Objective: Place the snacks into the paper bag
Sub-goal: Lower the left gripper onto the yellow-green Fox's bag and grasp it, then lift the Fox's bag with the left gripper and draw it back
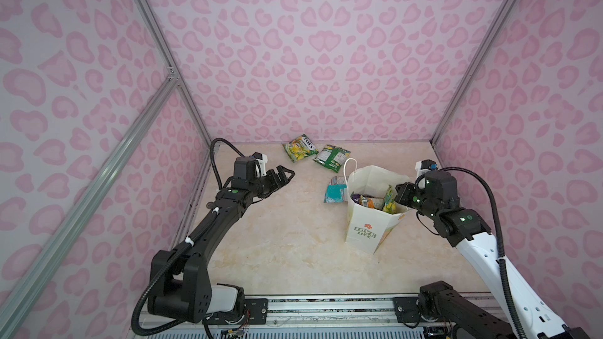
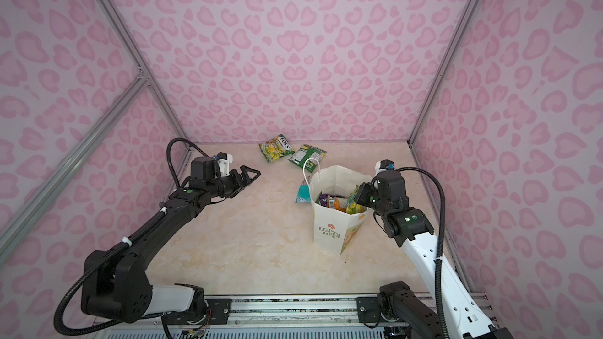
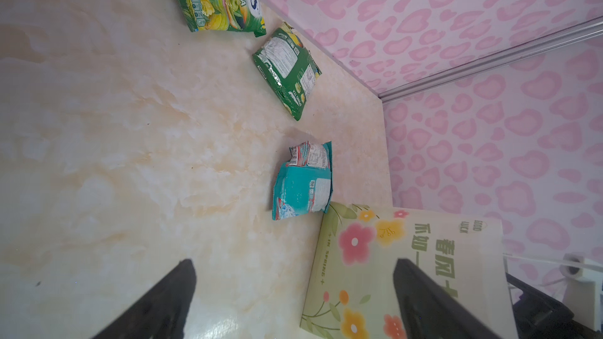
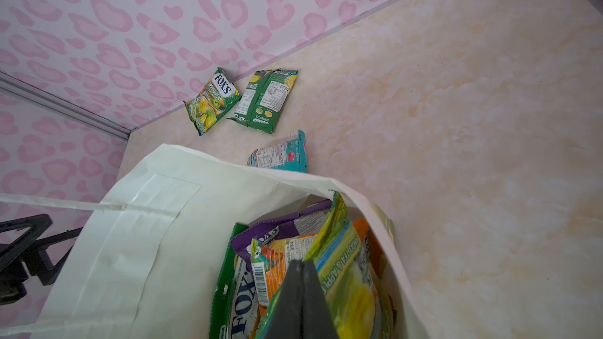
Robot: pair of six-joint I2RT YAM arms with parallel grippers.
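Three glossy packets lie on the marbled table (image 1: 277, 256): a green-yellow FOX'S packet (image 1: 300, 148) and a dark green packet (image 1: 331, 157) by the back wall, and a teal-white packet (image 1: 336, 190) just beside the upright tall white paper bag (image 1: 362, 233). Four more, I think, stand inside it. There the right gripper (image 4: 301, 265) is pressed shut against a yellow-green packet (image 4: 346, 272), while the left gripper (image 1: 288, 176) hangs wide apart, empty.

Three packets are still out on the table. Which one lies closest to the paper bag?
The teal-white packet, right beside the paper bag; the FOX'S packet and dark green packet lie farther off, by the back wall.
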